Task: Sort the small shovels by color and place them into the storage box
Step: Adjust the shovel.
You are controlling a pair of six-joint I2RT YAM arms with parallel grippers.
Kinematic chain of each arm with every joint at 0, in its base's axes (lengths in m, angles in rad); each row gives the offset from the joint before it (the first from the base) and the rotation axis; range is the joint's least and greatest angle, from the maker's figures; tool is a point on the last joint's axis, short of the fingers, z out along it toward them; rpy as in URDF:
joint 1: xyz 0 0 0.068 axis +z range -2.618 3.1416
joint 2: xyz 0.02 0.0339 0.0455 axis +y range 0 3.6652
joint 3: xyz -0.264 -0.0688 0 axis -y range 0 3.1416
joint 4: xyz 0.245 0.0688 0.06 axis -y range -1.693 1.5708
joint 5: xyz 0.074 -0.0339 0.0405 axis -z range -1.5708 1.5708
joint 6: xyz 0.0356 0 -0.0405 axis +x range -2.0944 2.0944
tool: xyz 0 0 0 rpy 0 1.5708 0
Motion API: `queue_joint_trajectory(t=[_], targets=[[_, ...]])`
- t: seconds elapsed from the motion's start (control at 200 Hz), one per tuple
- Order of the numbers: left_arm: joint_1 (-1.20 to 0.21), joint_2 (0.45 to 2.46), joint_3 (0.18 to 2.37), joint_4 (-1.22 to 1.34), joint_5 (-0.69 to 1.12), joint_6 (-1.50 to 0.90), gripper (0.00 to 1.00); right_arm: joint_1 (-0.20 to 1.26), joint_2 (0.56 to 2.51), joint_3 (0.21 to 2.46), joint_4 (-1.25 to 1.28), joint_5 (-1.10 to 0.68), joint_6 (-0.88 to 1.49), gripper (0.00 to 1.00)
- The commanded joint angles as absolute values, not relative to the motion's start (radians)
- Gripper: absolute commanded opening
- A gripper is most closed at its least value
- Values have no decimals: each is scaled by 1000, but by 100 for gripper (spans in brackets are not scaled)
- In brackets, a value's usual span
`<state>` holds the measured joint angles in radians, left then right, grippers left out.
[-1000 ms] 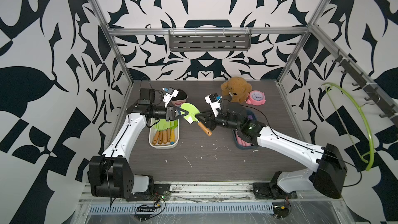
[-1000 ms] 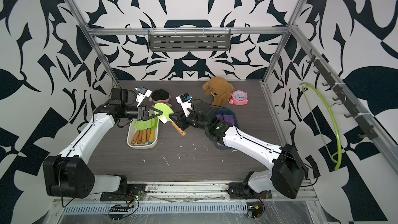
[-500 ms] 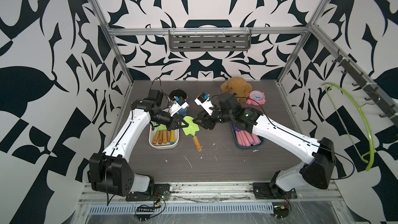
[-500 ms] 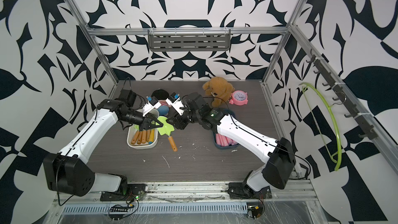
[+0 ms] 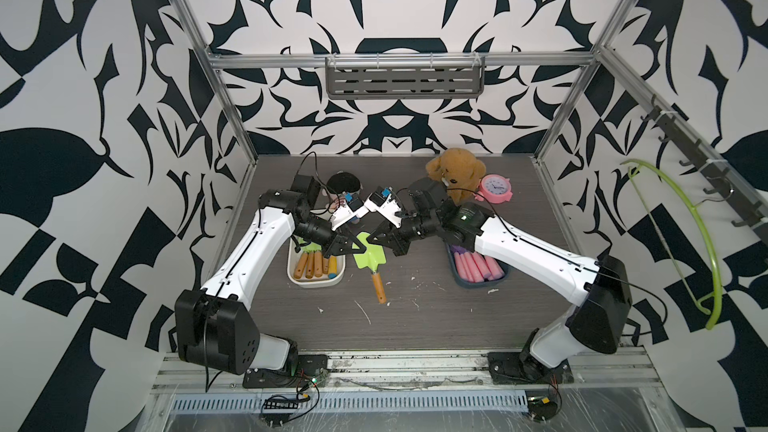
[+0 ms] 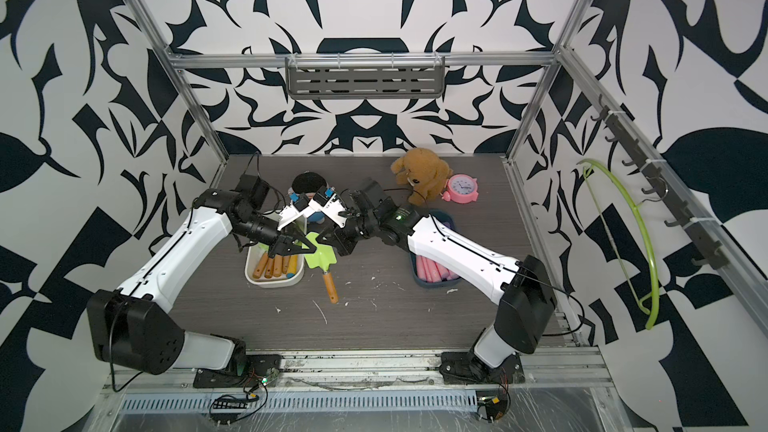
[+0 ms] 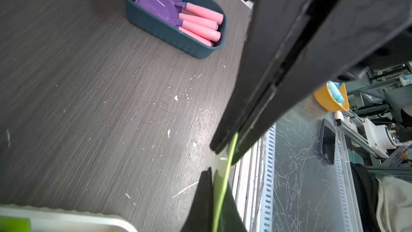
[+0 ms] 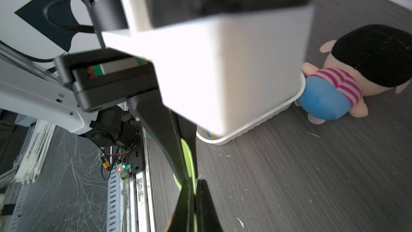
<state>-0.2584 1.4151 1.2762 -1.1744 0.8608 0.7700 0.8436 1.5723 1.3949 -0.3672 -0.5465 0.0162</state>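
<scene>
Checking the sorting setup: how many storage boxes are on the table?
2: a white box on the robot's left, holding wooden-handled shovels; a teal box on its right, holding pink-handled shovels.

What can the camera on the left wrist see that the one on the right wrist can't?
Only the left wrist view shows the dark teal box filled with purple shovels, pink handles together. Only the right wrist view shows the doll in a striped shirt, lying by the white tray. Both show the grey table, part of that white tray, and the green shovel, seen edge-on.
</scene>
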Motion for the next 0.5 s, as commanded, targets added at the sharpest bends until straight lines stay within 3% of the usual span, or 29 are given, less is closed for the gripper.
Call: queue_joint_trajectory(t=[0.0,0.08,0.165,0.355,0.495], targets=[[-259,1412,1312,-1160,882,699,25,851,1544,1425,-358,-495,25,0],[-248,1402,1300,-1097,855,618,52,851,1498,1375,-314,-357,57,0],[-220,1385,1275,-996,812,490,63,851,1443,1310,-249,-133,157,0],[-212,1384,1237,-899,723,373,69,852,1462,1288,-271,217,543,0],[-264,1406,1218,-884,643,349,69,863,1496,1308,-294,324,691,0]])
